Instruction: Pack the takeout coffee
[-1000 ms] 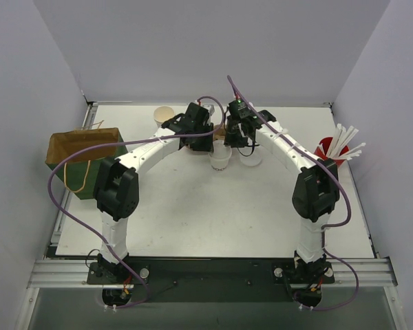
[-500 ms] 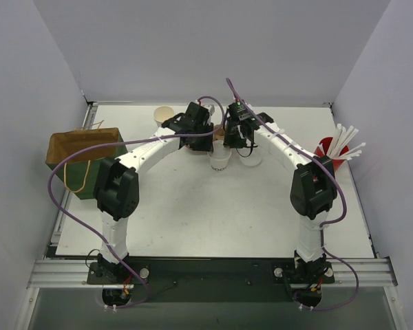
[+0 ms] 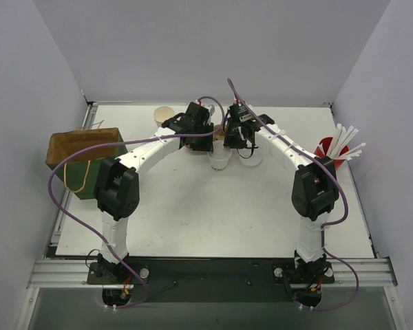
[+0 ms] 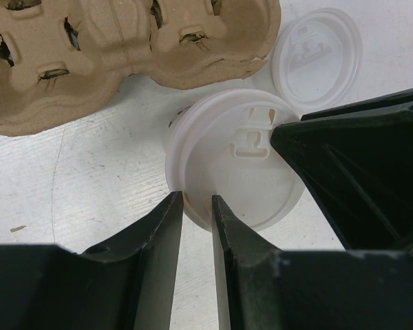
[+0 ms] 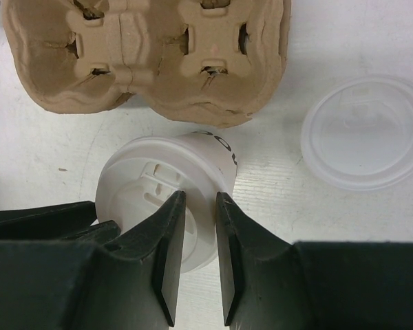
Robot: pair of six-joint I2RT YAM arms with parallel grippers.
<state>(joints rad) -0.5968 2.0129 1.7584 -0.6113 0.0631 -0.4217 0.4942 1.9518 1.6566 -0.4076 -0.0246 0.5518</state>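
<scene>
Right wrist shows lidded cup (image 5: 158, 175) standing upright.

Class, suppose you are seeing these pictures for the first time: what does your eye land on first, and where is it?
At the far middle of the table, the left end effector and right end effector crowd one lidded white cup beside the brown cup carrier. A loose lid lies just right of it; a red cup of straws marks the right edge, a paper bag the left.
</scene>
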